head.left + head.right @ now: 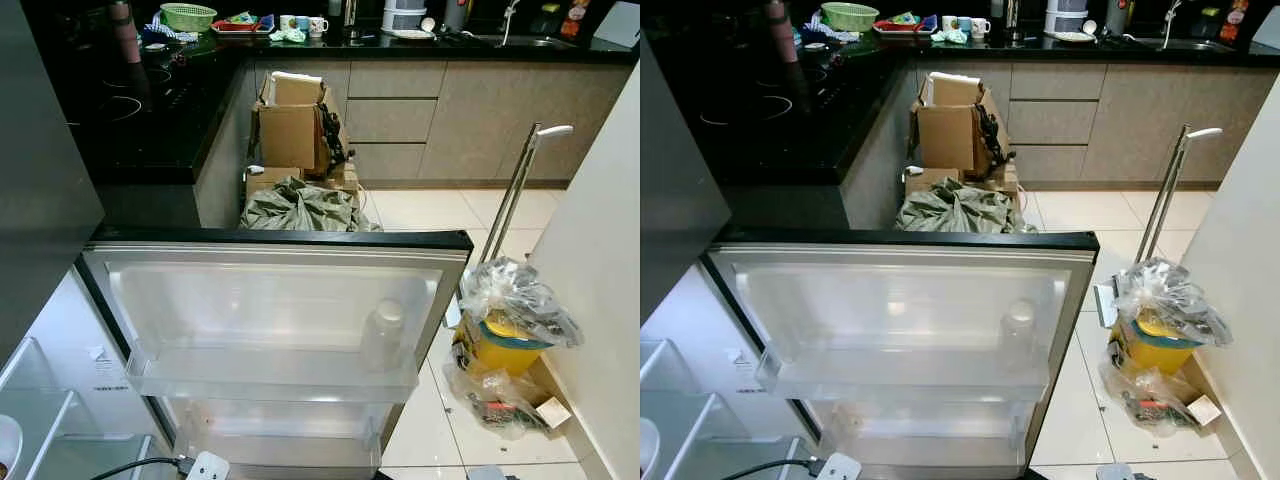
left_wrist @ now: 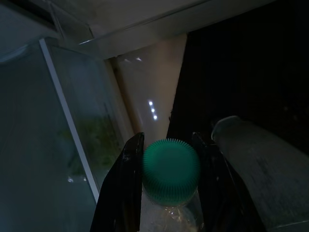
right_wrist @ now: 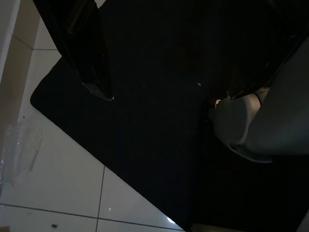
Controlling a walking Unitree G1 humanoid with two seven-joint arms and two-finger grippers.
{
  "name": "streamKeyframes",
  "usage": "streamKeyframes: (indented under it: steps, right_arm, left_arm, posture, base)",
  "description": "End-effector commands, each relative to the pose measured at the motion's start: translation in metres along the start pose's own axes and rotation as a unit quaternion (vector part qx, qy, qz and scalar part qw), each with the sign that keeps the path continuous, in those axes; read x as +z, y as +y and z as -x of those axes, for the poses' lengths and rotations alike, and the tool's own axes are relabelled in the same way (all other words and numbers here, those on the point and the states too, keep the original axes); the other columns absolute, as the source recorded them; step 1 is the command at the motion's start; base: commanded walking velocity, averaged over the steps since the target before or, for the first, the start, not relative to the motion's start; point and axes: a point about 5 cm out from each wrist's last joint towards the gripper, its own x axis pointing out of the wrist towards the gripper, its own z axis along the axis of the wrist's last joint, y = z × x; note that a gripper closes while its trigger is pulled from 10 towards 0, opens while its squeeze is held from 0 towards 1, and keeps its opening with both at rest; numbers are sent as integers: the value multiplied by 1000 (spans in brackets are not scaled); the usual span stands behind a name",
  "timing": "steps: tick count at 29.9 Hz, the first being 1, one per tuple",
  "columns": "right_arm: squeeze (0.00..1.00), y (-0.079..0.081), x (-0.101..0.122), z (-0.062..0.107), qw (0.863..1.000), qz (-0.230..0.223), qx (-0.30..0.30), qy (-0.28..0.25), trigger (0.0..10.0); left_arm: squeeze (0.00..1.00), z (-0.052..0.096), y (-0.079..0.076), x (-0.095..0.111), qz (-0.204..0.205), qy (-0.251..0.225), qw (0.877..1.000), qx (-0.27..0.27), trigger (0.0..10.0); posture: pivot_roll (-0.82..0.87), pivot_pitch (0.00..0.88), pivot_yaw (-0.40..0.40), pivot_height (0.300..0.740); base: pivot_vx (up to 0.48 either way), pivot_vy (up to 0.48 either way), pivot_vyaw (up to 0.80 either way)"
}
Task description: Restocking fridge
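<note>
The fridge door (image 1: 280,300) stood open. One white-capped bottle (image 1: 383,335) occupied the right end of its upper shelf, with bare shelf left of it. Bagged clutter (image 1: 510,330) crowded the floor right of the door.

Open fridge door (image 1: 902,300), clear bottle (image 1: 1018,333) on shelf, cardboard boxes (image 1: 952,130) beyond

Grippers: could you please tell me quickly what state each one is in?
Left gripper: closed on a green-capped bottle.
Right gripper: open, holding nothing.

A: Site type?
B: Home kitchen. Black countertop (image 1: 150,140) with hob rings, grey cabinet drawers (image 1: 395,120), sink (image 1: 520,42), mugs (image 1: 318,25), open fridge door (image 1: 270,320), cardboard boxes (image 1: 290,125) on tiled floor (image 1: 420,210).
</note>
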Motion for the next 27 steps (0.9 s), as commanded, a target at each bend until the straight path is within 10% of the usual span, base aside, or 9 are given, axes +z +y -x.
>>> streamKeyframes:
  steps: [1, 27]
  right_arm:
    - [0, 2, -1, 0, 1000, -6, 1, -2, 10000]
    - [0, -1, -2, 1, 1000, -2, 0, 2, 10000]
  left_arm:
    - [0, 1, 2, -6, 3, 10, 1000, -3, 10000]
    - [0, 1, -5, -9, 14, 21, 999, -21, 10000]
  posture:
    - [-50, 24, 0, 686]
    - [-54, 26, -5, 686]
  base:
    - [0, 0, 0]
    - [0, -309, 0]
